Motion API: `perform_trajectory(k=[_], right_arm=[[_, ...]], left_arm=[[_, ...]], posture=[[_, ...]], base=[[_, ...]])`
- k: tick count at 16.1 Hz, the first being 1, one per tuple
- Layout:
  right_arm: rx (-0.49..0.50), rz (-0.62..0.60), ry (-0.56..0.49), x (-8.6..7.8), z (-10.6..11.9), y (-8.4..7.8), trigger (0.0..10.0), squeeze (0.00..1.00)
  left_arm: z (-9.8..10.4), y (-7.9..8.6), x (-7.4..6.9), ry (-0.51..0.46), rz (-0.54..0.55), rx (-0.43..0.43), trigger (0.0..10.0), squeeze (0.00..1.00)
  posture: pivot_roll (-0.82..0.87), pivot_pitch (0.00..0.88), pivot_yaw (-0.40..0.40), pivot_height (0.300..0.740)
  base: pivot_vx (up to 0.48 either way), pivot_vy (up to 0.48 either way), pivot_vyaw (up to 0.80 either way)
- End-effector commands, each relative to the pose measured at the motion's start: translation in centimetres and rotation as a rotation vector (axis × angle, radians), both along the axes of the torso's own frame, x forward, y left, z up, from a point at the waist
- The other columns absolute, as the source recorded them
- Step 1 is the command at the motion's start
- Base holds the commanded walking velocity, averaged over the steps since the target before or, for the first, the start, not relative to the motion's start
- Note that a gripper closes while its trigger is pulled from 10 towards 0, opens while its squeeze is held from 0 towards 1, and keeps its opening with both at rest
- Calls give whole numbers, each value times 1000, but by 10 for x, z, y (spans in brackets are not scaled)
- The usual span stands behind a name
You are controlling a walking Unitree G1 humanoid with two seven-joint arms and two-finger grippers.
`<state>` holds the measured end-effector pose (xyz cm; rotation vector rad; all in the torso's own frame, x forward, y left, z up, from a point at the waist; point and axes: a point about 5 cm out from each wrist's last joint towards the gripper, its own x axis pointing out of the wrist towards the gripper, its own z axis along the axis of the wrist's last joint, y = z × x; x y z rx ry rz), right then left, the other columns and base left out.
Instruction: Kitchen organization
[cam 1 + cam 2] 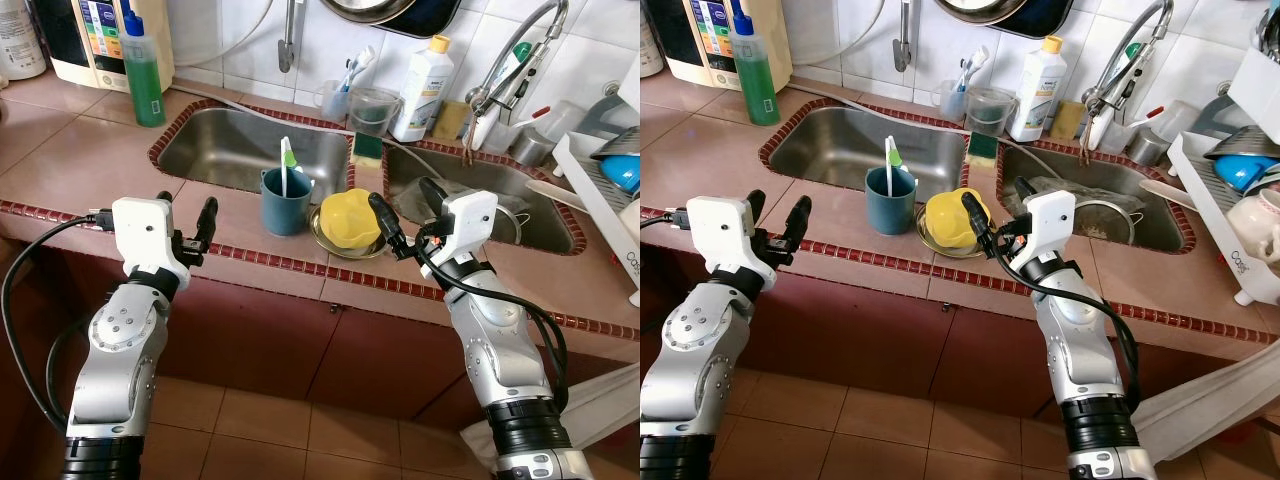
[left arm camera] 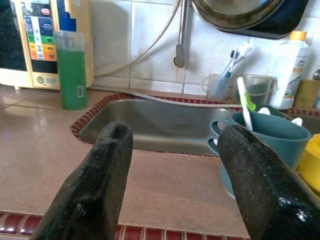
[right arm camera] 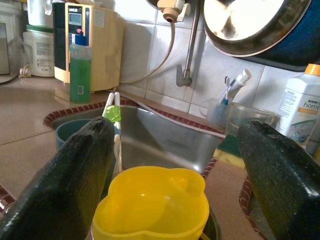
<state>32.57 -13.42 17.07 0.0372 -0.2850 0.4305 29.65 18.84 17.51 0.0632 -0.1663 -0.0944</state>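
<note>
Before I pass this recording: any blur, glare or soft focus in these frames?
Left eye view: sharp and evenly lit, with a dull sheen on the left sink basin. Left wrist view: open left gripper fingers soft and close, green bottle clear. Right wrist view: open right gripper soft, yellow bowl fairly crisp, hanging pan shows glare.

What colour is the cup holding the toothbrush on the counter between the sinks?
Teal blue. The cup shows largest in the left wrist view.
</note>
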Motion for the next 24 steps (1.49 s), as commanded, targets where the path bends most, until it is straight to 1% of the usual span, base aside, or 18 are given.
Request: perform_trajectory(k=[1, 7, 11, 18, 19, 20, 23, 24], right_arm=[[-11, -17, 0, 2, 3, -6, 10000, 0], [-10, -15, -1, 2, 3, -5, 10000, 0], [-11, -12, -1, 2, 3, -5, 10000, 0], [-17, -3, -1, 2, 2, -4, 10000, 0], [-17, -2, -1, 2, 2, -4, 10000, 0], [-19, 1, -1, 2, 2, -4, 10000, 0], [-22, 10, -3, 2, 3, -3, 10000, 0], [-25, 14, -3, 2, 3, -3, 10000, 0]], left_arm=[[2, -6, -1, -6, -28, 10, 10000, 0], [3, -7, -3, -6, -58, -16, 10000, 0], [3, -7, -3, -4, -64, -31, 10000, 0], [3, -8, -2, 0, -69, -28, 10000, 0], [4, -8, -2, -16, -58, -40, 10000, 0], [3, -9, -1, -10, -67, -41, 10000, 0], [2, -10, 2, 7, -35, -16, 10000, 0], [1, -12, 2, 16, -50, -27, 10000, 0]], posture=[[83, 0, -162, 740], [84, 0, -163, 740], [85, 0, -164, 740], [83, 0, -167, 740], [83, 0, -167, 740], [83, 0, -168, 740], [82, 0, -169, 740], [81, 0, -168, 740]], base=[[0, 0, 0], [0, 0, 0], [365, 0, 0], [386, 0, 0], [0, 0, 0], [0, 0, 0], [0, 0, 0], [0, 0, 0]])
